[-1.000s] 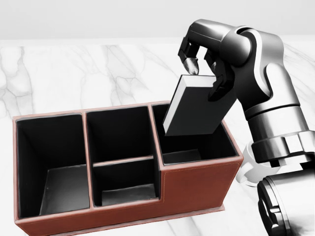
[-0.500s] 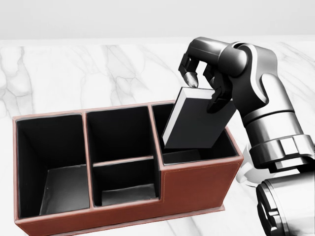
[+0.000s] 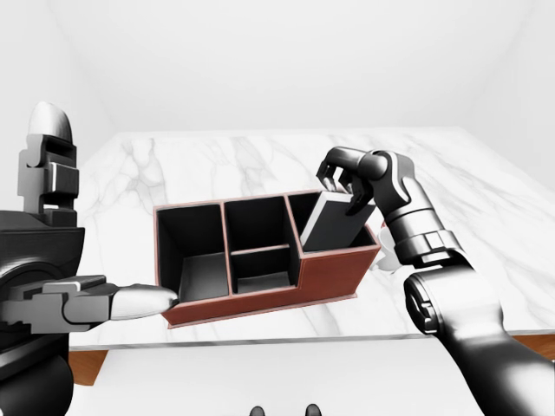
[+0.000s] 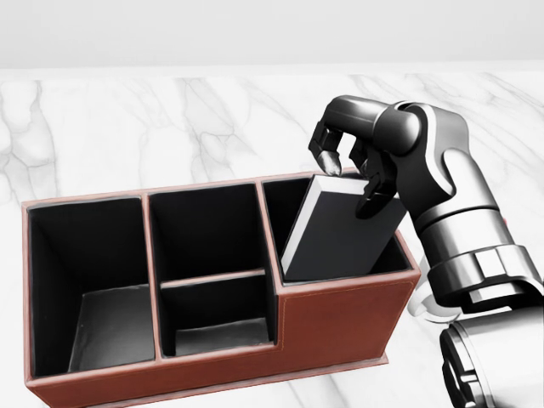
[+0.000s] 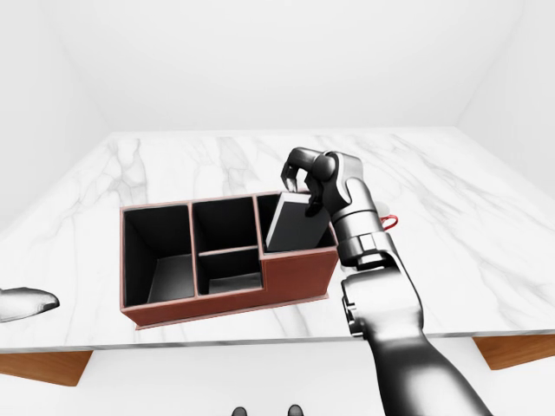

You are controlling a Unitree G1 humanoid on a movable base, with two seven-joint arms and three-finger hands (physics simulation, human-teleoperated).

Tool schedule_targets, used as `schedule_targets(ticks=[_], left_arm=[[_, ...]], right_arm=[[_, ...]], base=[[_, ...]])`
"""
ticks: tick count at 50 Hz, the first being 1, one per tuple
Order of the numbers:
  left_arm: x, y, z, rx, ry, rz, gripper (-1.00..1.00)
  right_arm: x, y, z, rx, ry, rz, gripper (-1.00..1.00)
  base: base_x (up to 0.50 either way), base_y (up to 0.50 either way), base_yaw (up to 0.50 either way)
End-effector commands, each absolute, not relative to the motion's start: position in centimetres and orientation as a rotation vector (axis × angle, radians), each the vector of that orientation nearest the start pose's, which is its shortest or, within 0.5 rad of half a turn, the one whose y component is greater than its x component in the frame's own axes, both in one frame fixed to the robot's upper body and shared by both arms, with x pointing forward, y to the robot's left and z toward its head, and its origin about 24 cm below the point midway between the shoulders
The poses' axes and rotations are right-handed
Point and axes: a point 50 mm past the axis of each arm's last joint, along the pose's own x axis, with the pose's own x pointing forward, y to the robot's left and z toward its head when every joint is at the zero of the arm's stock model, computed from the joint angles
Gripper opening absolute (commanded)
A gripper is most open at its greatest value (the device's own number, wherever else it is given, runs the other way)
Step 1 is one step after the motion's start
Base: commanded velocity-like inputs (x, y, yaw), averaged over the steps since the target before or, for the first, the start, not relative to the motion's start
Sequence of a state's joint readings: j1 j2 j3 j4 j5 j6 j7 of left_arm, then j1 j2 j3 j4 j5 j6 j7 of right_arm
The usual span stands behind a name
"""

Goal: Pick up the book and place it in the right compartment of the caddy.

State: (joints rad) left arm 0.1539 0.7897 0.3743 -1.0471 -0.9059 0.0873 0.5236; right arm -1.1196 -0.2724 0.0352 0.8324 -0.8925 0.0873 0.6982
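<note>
The book (image 4: pixel 340 229) leans tilted, its lower end down inside the right compartment of the caddy (image 4: pixel 340 319), its top edge pinched by the right robot hand (image 4: pixel 348 166) just above. Below the hand, the caddy sits on the marble counter (image 4: pixel 127 127). The left robot hand (image 3: pixel 130 302) hovers with fingers extended, well apart, beside the caddy's far end.

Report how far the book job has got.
Done: the book is off the table, gripped by the right hand. In hand: it hangs tilted, its lower end already inside the caddy's right compartment. Left: lower it fully, release, and withdraw. The left hand rests open beside the caddy's left end, not helping.
</note>
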Motion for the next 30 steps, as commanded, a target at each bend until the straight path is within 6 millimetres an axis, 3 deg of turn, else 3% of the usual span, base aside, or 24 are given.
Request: schedule_targets(ticks=[1, 11, 12, 13, 30], left_arm=[[14.94, 20.2, 26.37, -0.092, -0.695, -0.007, 1.0], [14.89, 20.3, 26.45, -0.098, -0.703, -0.001, 1.0], [14.88, 20.32, 26.47, -0.1, -0.704, 0.0, 1.0], [14.87, 20.34, 26.47, -0.1, -0.705, 0.001, 1.0], [14.93, 20.24, 26.22, -0.096, -0.696, 0.002, 1.0]], right_arm=[[41.33, -14.0, 19.82, -1.184, 0.209, 0.488, -1.0], [41.35, -14.03, 19.82, -1.185, 0.213, 0.488, -1.0], [41.34, -14.02, 19.85, -1.186, 0.211, 0.487, -0.2], [41.4, -14.04, 19.91, -1.178, 0.213, 0.488, 1.0], [41.42, -14.09, 20.31, -1.179, 0.203, 0.482, 1.0]], base=[[0.0, 0.0, 0.0], [0.0, 0.0, 0.0], [0.0, 0.0, 0.0], [0.0, 0.0, 0.0], [0.0, 0.0, 0.0]])
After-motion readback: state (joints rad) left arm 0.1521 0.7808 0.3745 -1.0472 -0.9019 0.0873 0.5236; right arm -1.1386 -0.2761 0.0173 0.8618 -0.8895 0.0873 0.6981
